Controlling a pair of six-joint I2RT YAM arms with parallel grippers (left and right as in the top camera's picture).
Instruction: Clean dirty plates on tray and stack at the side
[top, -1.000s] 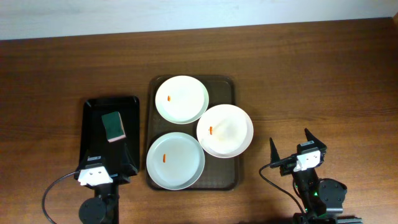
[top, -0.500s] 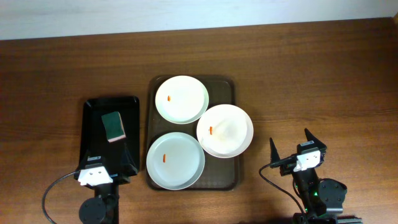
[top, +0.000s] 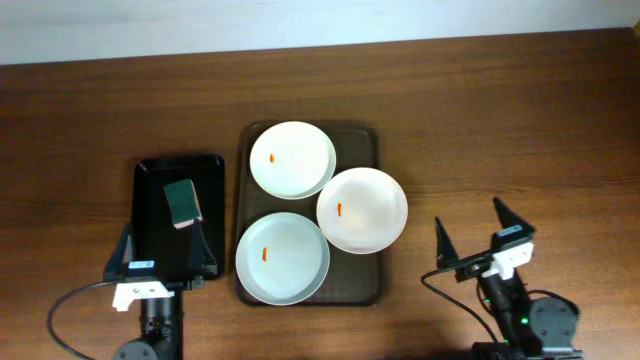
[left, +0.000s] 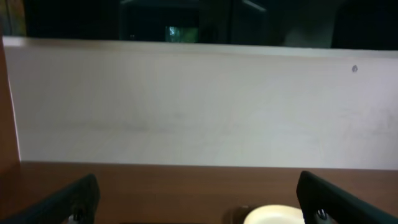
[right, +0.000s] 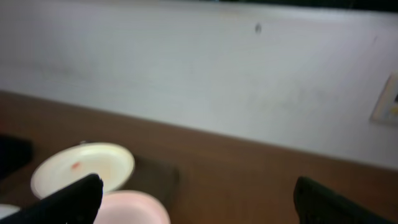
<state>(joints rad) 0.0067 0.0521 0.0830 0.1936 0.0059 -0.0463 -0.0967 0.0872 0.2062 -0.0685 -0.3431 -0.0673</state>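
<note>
Three white plates sit on the dark brown tray (top: 365, 135): one at the back (top: 292, 159), one at the right (top: 362, 209) overhanging the tray's right rim, one at the front (top: 282, 258). Each bears a small orange-red speck. My left gripper (top: 162, 252) is open and empty over the front of the black tray, left of the plates. My right gripper (top: 480, 232) is open and empty, right of the brown tray. The right wrist view shows the back plate (right: 84, 168) and the right plate (right: 130, 208). The left wrist view shows one plate's edge (left: 273, 216).
A smaller glossy black tray (top: 150, 170) lies left of the brown tray, with a green sponge (top: 182, 203) on it. A white wall (left: 199, 106) runs along the table's far edge. Bare wooden table (top: 500, 120) lies at the right and back.
Both grippers have shifted: the left one moved up, the right one moved up slightly less. Plates and sponge have not moved.
</note>
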